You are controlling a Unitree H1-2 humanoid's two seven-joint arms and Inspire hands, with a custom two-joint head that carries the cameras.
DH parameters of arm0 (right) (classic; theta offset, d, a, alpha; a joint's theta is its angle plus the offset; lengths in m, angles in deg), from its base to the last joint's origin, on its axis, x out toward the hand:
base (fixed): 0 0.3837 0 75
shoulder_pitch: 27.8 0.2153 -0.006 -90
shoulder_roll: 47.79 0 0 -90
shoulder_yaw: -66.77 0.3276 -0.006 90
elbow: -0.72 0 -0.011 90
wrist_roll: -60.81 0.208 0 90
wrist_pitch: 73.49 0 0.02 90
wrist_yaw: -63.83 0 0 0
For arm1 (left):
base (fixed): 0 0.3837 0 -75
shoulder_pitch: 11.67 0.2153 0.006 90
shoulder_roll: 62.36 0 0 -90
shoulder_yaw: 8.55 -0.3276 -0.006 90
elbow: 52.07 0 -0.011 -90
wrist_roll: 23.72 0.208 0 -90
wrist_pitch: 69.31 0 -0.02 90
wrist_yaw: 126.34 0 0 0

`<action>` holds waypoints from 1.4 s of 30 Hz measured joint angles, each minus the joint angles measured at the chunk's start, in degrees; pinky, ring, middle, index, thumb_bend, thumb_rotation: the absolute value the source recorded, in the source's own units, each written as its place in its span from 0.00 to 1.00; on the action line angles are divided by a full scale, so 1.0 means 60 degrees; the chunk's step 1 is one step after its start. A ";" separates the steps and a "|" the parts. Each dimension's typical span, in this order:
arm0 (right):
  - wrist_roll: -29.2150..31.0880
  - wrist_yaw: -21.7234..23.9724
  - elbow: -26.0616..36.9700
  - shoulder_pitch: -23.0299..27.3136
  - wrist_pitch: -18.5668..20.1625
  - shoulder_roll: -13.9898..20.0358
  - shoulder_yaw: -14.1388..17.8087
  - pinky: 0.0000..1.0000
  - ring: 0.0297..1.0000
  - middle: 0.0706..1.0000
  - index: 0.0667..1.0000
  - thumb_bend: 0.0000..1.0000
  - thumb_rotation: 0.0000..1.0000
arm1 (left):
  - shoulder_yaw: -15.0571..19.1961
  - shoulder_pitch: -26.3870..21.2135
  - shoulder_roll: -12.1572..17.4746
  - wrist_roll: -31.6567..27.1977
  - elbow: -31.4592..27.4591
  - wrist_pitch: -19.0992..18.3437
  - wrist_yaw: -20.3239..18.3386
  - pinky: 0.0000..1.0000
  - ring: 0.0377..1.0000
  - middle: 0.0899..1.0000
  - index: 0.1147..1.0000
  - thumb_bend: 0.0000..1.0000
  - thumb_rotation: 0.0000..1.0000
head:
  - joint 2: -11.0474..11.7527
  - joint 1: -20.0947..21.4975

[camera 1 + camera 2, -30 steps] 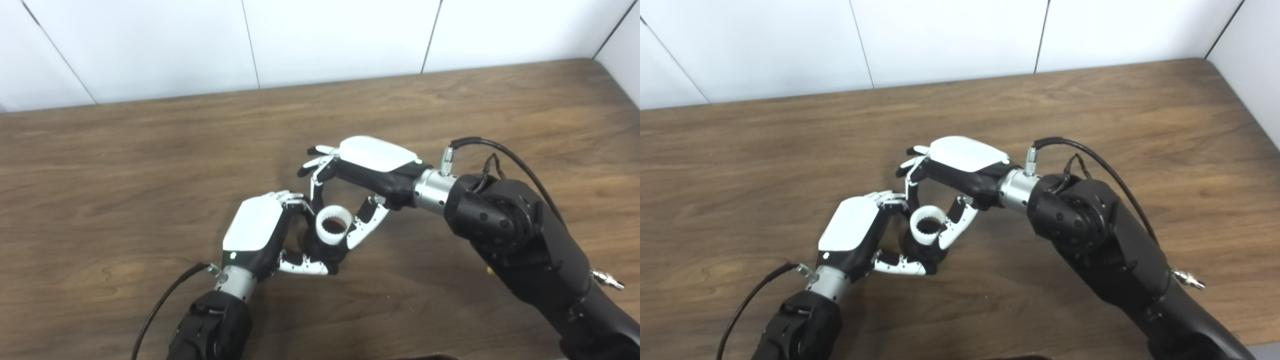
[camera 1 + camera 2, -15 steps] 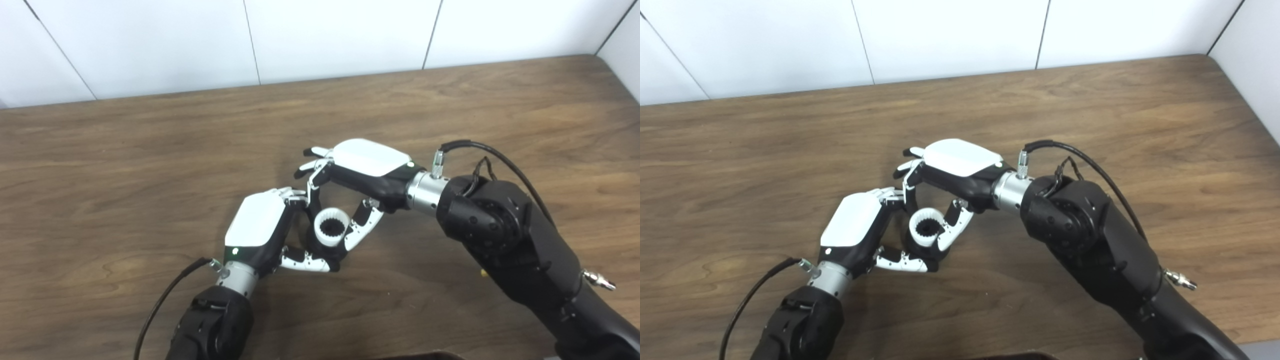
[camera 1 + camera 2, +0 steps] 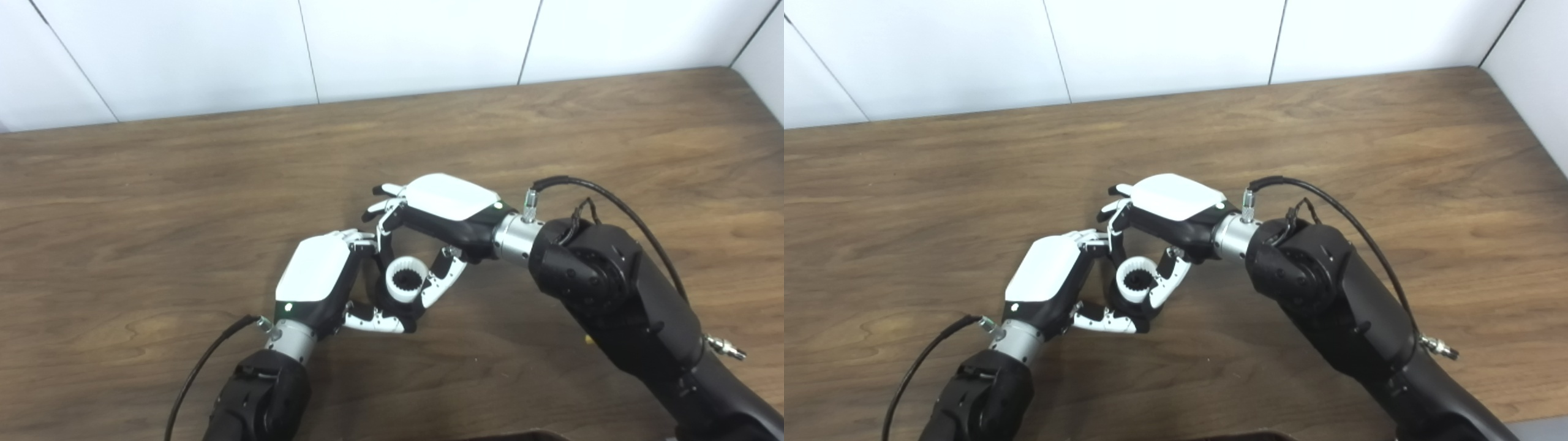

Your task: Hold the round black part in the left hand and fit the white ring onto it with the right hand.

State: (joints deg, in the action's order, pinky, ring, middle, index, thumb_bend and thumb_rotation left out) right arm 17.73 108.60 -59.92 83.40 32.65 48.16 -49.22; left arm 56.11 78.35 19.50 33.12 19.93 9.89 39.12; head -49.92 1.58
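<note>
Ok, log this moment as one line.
left hand: holds round black part | right hand: pinches white ring atop part | table: wood

Even, bright overhead light fills both views. The desk [image 3: 153, 202] shows soft, short shadows beneath the hands and forearms. White hand covers are nearly blown out. Focus is slightly soft throughout, with mild grain.

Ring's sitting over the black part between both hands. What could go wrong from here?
1. The ring is pinched only at its sides by the right hand; uneven pressure could cock it on the black part and jam it.
2. Fingers of both hands crowd the ring; the left hand could block it or collide.
3. Seating depth is hidden, so releasing now might drop it onto the table.
</note>
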 measured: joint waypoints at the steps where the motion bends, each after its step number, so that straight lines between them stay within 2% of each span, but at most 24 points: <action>1: -0.0003 -0.0017 -0.0017 0.0000 -0.0023 -0.0004 0.0007 0.95 0.99 0.86 0.45 0.52 0.14 | 0.0000 0.0000 -0.0001 0.0000 0.0000 -0.0003 -0.0004 0.86 0.85 0.77 0.42 0.52 0.05 | 0.0000 0.0000; 21: -0.0172 -0.0034 -0.0297 -0.0016 -0.0137 -0.0306 0.0118 0.93 0.98 0.86 0.45 0.52 0.14 | 0.0013 -0.0002 -0.0004 -0.0002 -0.0041 -0.0021 -0.0085 0.86 0.85 0.77 0.42 0.52 0.05 | -0.0059 0.0044; 42: -0.0175 -0.0037 -0.0373 -0.0031 -0.0170 -0.0290 0.0156 0.91 0.97 0.86 0.45 0.52 0.14 | 0.0047 -0.0018 -0.0017 0.0075 -0.0101 -0.0055 -0.0233 0.85 0.85 0.78 0.42 0.51 0.05 | -0.0161 0.0176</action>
State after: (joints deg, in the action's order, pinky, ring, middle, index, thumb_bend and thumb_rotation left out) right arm 16.68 108.37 -62.16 83.21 31.63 46.41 -48.28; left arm 56.39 78.24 19.40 33.56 19.32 9.57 37.72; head -50.89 2.64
